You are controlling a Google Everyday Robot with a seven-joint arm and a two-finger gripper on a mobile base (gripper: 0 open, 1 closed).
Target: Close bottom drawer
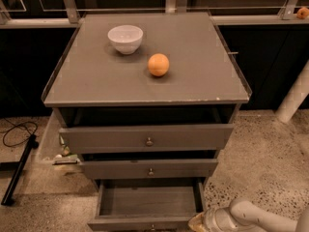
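The grey cabinet [145, 81] has three drawers. The bottom drawer [147, 203] is pulled far out, its empty grey box open to view and its front [140, 223] at the lower frame edge. The middle drawer front [149, 169] and top drawer front [147, 138] stick out a little, each with a small round knob. My gripper [199, 221] on the white arm [251, 217] sits at the bottom right, right beside the bottom drawer's right front corner.
A white bowl [125, 38] and an orange [158, 65] rest on the cabinet top. A black cable and stand [17, 151] lie on the floor at left. A white post [294, 98] stands at right. Speckled floor surrounds the cabinet.
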